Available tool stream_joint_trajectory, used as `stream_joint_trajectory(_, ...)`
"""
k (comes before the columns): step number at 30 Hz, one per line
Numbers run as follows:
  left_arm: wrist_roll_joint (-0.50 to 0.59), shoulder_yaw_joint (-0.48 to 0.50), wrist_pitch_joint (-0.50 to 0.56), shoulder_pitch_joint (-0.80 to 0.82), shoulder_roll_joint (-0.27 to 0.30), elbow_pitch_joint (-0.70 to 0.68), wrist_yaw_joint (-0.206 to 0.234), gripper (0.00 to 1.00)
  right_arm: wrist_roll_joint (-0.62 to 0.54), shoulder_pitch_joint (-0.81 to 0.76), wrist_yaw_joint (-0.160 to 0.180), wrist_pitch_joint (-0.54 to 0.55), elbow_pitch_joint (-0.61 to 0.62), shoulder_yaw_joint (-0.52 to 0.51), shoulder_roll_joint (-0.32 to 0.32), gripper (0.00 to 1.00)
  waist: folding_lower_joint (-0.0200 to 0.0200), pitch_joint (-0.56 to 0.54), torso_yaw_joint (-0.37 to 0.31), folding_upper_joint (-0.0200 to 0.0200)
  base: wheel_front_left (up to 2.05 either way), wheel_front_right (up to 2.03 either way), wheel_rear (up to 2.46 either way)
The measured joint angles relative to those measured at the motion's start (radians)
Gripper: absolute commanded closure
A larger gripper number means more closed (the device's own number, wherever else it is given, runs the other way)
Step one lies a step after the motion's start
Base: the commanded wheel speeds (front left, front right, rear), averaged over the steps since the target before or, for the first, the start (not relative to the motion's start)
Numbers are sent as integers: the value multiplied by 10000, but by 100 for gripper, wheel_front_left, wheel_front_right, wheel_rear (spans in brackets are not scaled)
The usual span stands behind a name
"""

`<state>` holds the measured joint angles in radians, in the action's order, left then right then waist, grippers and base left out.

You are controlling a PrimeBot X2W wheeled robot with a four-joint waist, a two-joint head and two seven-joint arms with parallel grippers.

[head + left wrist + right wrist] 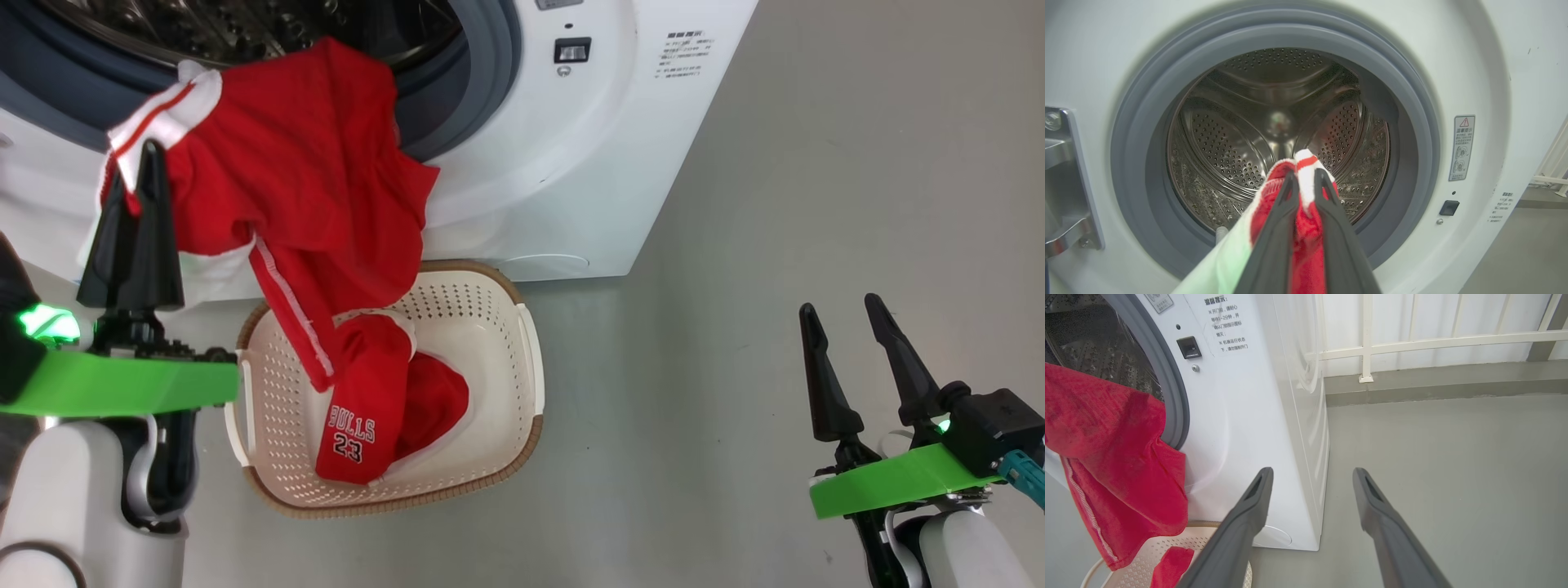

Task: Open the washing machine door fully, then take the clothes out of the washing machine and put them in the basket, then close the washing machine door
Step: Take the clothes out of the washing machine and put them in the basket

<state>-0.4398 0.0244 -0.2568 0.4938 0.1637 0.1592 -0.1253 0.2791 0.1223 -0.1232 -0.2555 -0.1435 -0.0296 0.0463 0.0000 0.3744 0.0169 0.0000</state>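
Observation:
My left gripper (135, 173) is shut on the white-and-red band of a red garment (302, 171) in front of the washing machine (571, 163). In the left wrist view the fingertips (1290, 179) pinch that cloth (1306, 163) before the steel drum (1241, 134). The garment drapes from the grey seal down over the cream basket (490, 327). In the basket lies red cloth printed "BULLS 23" (353, 429). My right gripper (839, 304) stands open over bare floor, right of the basket. The door is out of view.
A steel hinge bracket (1063, 183) sits left of the drum opening. The right wrist view has the washer's white side (1294, 428), the hanging garment (1114, 465), the basket's corner (1139, 563), grey floor (1453, 477) and a white railing (1412, 343).

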Motion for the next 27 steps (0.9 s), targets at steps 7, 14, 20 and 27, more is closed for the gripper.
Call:
stream_joint_trajectory(7, 6, -48, 0, -276, 0, 111, 0, 100, 0, 3, 0, 0, 10, 8, 0, 0, 0, 83, -70, 0, 0, 0, 0)
stream_joint_trajectory(14, 10, -374, 0, -763, -23, 1455, 0, 100, 25, 21, 0, 0, 84, 86, 0, 0, 0, 374, -170, 0, 0, 0, 0)
stream_joint_trajectory(20, 38, -978, 0, -849, -27, 2560, 0, 100, 105, 59, 0, 0, 127, 125, 0, 0, 0, 710, -245, 0, 0, 0, 0)
stream_joint_trajectory(27, 38, -1768, 2, -624, 46, 3889, 0, 100, 117, 221, 0, 0, 203, 140, 0, 0, 0, 1241, -352, 0, 0, 0, 0)
